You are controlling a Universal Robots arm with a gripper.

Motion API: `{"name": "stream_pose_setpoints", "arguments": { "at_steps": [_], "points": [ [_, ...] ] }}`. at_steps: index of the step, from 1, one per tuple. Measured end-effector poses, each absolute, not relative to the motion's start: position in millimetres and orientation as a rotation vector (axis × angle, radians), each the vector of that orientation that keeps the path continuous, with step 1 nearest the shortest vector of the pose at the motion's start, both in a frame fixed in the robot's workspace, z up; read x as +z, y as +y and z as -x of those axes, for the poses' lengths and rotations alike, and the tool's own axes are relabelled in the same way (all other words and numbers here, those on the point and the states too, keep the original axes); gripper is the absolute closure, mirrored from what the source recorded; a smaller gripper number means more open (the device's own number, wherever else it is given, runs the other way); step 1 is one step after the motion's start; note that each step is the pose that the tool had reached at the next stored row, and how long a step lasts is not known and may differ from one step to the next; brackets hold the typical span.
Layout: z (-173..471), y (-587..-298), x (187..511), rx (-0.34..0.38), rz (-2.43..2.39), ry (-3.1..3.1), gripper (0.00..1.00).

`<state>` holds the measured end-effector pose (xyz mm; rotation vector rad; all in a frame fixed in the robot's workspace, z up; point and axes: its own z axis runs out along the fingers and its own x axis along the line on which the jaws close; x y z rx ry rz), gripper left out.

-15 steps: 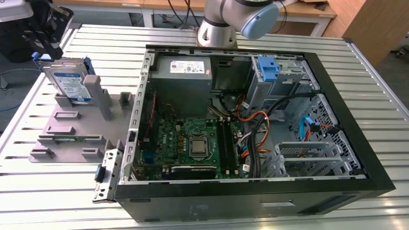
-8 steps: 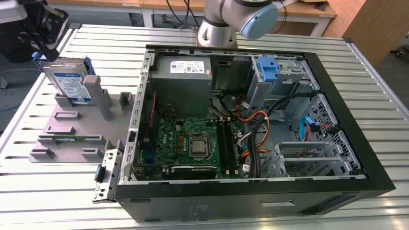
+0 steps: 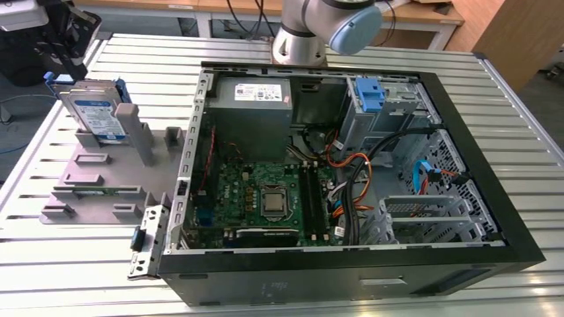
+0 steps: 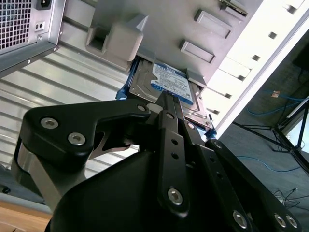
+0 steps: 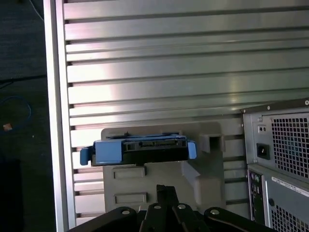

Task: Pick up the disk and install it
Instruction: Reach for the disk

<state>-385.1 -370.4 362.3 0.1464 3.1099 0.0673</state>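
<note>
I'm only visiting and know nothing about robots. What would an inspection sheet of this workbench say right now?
surface: slatted metal table, carrying an open computer case and a grey holder.
job's things: the disk stands on edge in the holder, not yet in the case.
clutter: nothing seen.
grippers: the gripper is close to the disk, apart from it in the first wrist view.
cables: orange and black wires inside the case; a blue cable on the floor.
surroundings: a wooden desk behind the table.
</note>
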Motion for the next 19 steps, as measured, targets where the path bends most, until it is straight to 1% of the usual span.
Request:
{"name": "stream_pose_setpoints", "arguments": {
  "at_steps": [8, 19],
  "points": [
    [389.2, -356.7, 353.9, 0.067, -0.167, 3.108, 0.89],
    [401.8, -346.2, 346.1, 0.067, -0.194, 3.107, 0.89]
  ]
}}
